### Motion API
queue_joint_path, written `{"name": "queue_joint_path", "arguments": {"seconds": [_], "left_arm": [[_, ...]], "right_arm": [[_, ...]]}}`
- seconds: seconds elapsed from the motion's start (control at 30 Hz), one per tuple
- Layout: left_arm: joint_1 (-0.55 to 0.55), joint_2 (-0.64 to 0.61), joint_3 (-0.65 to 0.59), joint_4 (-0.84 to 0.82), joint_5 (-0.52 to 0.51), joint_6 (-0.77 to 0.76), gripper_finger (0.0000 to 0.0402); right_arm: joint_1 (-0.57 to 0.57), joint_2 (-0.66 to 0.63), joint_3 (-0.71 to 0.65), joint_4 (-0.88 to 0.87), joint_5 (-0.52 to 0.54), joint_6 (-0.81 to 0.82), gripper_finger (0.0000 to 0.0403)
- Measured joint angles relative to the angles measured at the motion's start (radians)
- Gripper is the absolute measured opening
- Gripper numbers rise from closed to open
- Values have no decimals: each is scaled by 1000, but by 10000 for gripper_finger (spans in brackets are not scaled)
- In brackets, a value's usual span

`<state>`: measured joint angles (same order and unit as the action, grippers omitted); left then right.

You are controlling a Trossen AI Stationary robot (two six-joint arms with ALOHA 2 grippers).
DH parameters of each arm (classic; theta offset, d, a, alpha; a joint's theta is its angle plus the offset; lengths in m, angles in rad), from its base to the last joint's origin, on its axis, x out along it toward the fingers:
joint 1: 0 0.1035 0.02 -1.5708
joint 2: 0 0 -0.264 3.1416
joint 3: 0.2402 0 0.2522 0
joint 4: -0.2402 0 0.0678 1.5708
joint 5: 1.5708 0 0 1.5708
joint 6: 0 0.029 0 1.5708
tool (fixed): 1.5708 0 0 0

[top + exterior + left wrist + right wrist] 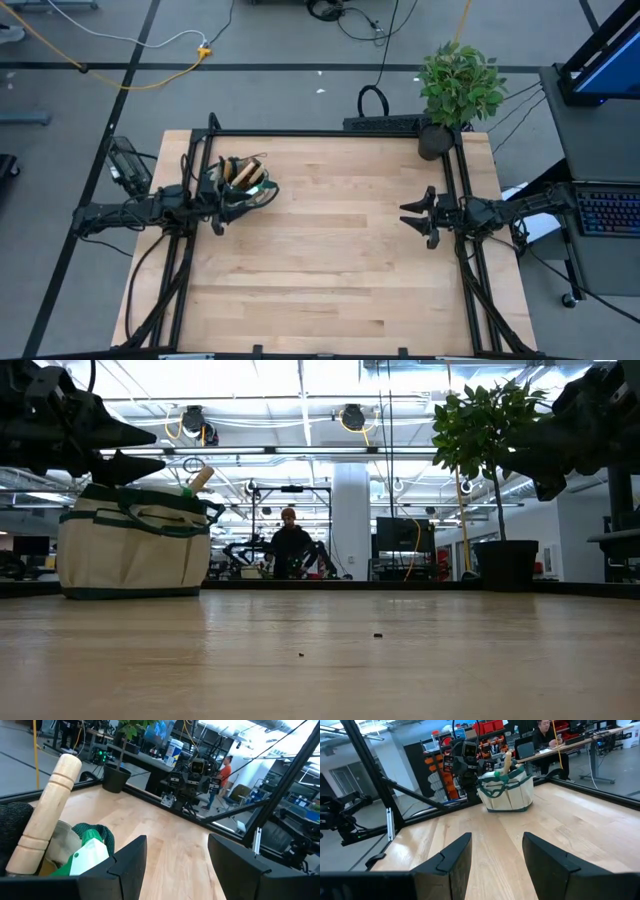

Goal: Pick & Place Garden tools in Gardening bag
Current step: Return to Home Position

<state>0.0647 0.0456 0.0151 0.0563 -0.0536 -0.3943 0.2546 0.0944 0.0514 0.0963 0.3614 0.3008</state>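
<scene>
The tan gardening bag (243, 186) with dark green trim stands on its base at the table's left side; it also shows in the low view (135, 545) and the right wrist view (507, 790). Garden tools stick up out of it: a wooden handle (50, 820) and a green spray bottle (90, 855). My left gripper (220, 205) hangs level and open just beside and above the bag's rim (177, 865), with nothing between its fingers. My right gripper (410, 216) hangs open above the table's right side (497, 860), pointing toward the bag.
A leafy potted plant (458, 85) stands at the table's far right corner. Black frame rails (330, 132) run along the far edge and both sides. A keyboard (605, 212) lies off the table at the right. A person (290, 540) sits beyond the table.
</scene>
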Motion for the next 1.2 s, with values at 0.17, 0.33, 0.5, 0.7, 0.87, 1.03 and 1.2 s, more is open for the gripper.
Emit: {"name": "queue_joint_path", "arguments": {"seconds": [0.17, 0.33, 0.5, 0.7, 0.87, 1.03, 1.2], "left_arm": [[0, 0, 0, 0, 0, 0, 218], [0, 0, 1, 0, 1, -1, 218], [0, 0, 1, 0, 1, -2, 218], [0, 0, 1, 0, 2, -4, 219], [0, 0, 1, 0, 2, -4, 218], [0, 0, 1, 0, 2, -1, 218], [2, 0, 1, 2, -6, 211, 218]], "right_arm": [[0, 0, 0, 1, 0, 0, 166], [0, 0, 0, 2, 0, 0, 166], [0, 0, 0, 3, 0, 0, 166], [0, 0, 0, 3, 0, 0, 166], [0, 0, 0, 4, 0, 0, 166], [0, 0, 0, 4, 0, 0, 166], [0, 0, -1, 4, 0, 1, 166]]}}
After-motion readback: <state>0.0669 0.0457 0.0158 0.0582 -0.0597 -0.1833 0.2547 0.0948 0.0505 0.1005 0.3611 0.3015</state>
